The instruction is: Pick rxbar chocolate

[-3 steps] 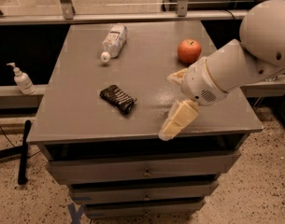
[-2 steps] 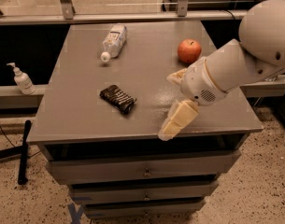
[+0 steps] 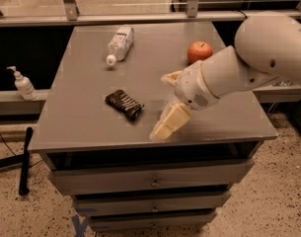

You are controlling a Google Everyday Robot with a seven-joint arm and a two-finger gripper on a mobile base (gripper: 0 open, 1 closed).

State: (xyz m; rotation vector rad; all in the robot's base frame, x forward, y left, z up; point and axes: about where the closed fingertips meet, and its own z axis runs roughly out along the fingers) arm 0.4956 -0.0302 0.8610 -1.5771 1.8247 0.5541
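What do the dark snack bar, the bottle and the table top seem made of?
The rxbar chocolate seems wrapped in thin dark foil or plastic: crinkled, with pale glints. The bottle looks like clear plastic, see-through with a white cap. The table top looks matte grey, perhaps painted metal or laminate. The gripper hovers beside the bar, fingers open.

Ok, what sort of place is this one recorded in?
Probably a lab or office test area: a grey drawer cabinet as table, a blue tape mark on the speckled floor, a pump bottle on the ledge. The gripper hangs open above the cabinet, beside the rxbar chocolate.
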